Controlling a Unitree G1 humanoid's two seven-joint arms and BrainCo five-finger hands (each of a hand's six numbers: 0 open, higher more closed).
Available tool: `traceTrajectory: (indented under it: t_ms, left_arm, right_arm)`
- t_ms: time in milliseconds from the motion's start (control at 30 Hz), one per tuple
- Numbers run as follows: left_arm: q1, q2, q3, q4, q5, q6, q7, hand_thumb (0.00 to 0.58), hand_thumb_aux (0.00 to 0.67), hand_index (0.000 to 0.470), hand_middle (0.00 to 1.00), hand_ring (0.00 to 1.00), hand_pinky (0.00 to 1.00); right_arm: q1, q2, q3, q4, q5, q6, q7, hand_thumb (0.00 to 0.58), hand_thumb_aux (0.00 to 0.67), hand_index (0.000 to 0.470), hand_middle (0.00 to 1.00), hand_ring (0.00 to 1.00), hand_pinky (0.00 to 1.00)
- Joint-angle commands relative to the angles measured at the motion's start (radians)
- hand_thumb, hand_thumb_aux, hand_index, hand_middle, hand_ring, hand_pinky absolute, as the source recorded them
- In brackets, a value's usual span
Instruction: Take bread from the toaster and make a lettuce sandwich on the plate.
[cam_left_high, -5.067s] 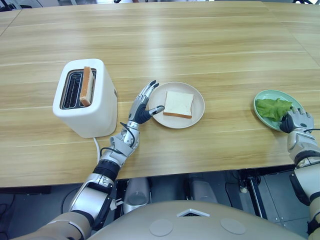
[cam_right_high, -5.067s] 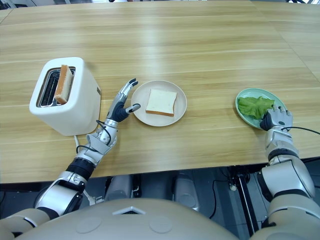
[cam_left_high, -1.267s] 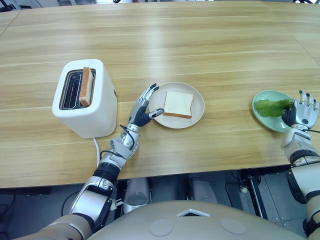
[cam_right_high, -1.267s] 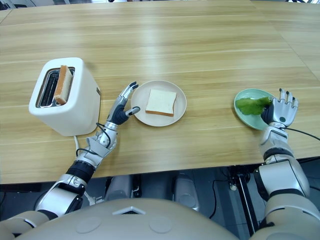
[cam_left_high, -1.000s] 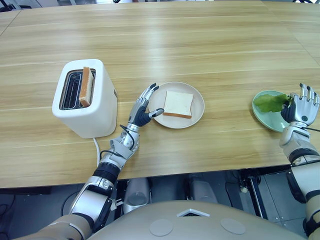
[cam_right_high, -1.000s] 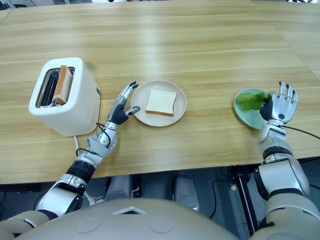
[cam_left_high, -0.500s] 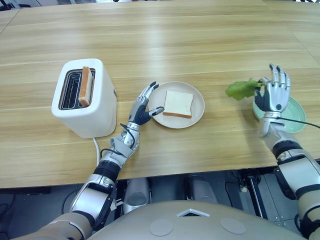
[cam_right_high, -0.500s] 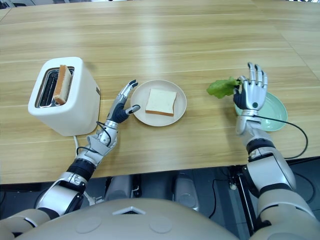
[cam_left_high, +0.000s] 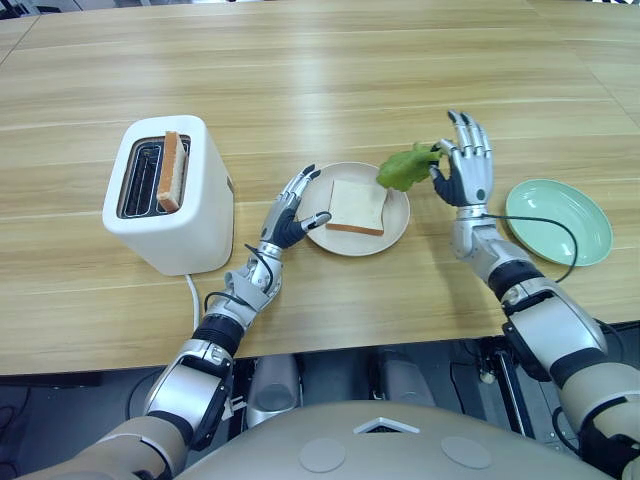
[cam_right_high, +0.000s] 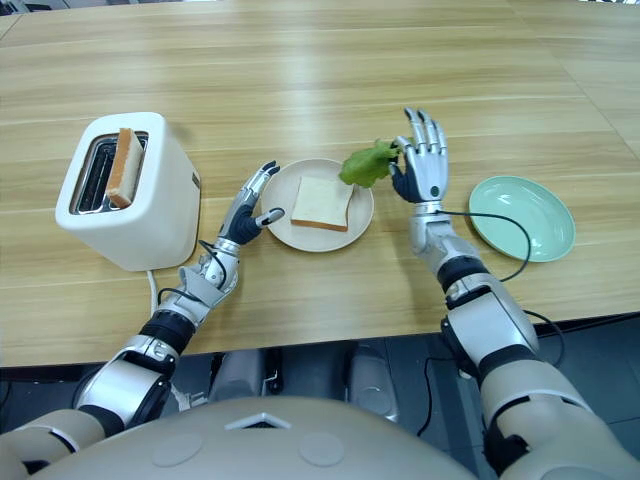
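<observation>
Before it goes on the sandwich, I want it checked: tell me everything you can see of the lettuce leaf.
The lettuce leaf is one small, crumpled, ruffled green piece, looking fresh and limp. The right hand pinches its right edge and holds it in the air, the other fingers spread upward. It hangs over the far right rim of the beige plate, just beyond the bread slice, and appears to touch neither.

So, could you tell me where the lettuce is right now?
The lettuce is pinched in the right hand, held above the right rim of the beige plate, beside the bread slice, left of the green plate.
</observation>
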Motion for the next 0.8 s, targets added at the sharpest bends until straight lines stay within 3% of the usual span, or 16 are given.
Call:
traceTrajectory:
  t_ms: [33,367,800]
  left_arm:
    - [-0.004,0.001,-0.019,0.023,0.028,0.004,0.015,0.000,0.000,0.000,0.00,0.00,0.00]
    - [-0.019,-0.001,-0.034,0.047,0.031,-0.003,0.018,0.000,0.000,0.000,0.00,0.00,0.00]
    - [-0.017,0.005,-0.035,0.034,0.025,-0.003,0.011,0.000,0.000,0.000,0.00,0.00,0.00]
  right_arm:
    - [-0.017,0.053,0.035,0.013,-0.021,-0.017,0.020,0.580,0.670,0.460,0.00,0.00,0.00]
    - [-0.001,0.124,0.063,-0.011,-0.032,-0.044,0.031,0.580,0.670,0.460,0.00,0.00,0.00]
    - [0.002,0.156,0.060,0.120,-0.003,0.006,0.115,0.580,0.670,0.460,0.00,0.00,0.00]
